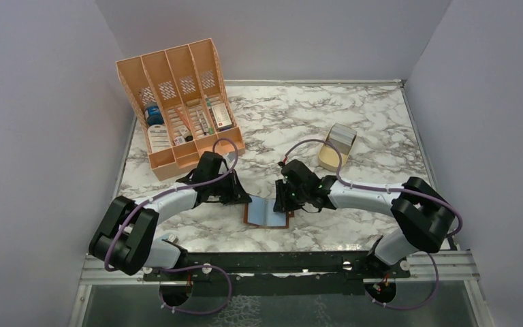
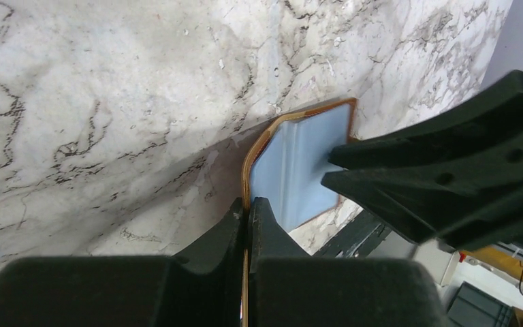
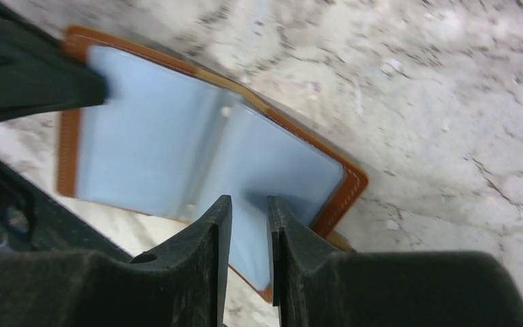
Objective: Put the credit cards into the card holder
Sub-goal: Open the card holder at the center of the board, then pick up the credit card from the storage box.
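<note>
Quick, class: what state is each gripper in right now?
Left gripper: closed on the edge of the card holder.
Right gripper: jaws narrowly parted over the card holder; whether it grips cannot be told.

Robot lab cell, plain grey walls [image 1: 41,102], marble tabletop [image 1: 361,119] (two bolted arms [image 1: 170,199])

The card holder [image 1: 267,214] lies on the table [image 1: 354,122] at the lower centre of the top view. The left gripper [image 1: 245,199] is at its left edge and the right gripper [image 1: 284,204] over its right half. An organiser [image 1: 177,109] stands upper left. The cards [image 1: 342,138] sit in a stand [image 1: 328,158] right of centre.
</note>
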`<action>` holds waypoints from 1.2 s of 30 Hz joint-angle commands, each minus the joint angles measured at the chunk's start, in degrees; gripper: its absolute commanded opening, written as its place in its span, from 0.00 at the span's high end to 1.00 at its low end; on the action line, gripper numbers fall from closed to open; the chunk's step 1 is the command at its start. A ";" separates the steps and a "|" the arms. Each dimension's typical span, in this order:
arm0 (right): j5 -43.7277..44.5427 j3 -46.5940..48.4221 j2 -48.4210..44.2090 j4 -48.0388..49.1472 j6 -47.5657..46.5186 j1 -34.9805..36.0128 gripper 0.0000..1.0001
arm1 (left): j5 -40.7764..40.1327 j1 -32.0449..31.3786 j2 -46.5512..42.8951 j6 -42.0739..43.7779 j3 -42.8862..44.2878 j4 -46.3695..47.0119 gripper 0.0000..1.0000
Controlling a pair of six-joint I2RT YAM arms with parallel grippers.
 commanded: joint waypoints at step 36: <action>22.35 18.38 -0.89 1.89 -48.72 -13.19 0.63 | 4.45 -0.21 -4.54 9.51 7.03 -11.72 1.00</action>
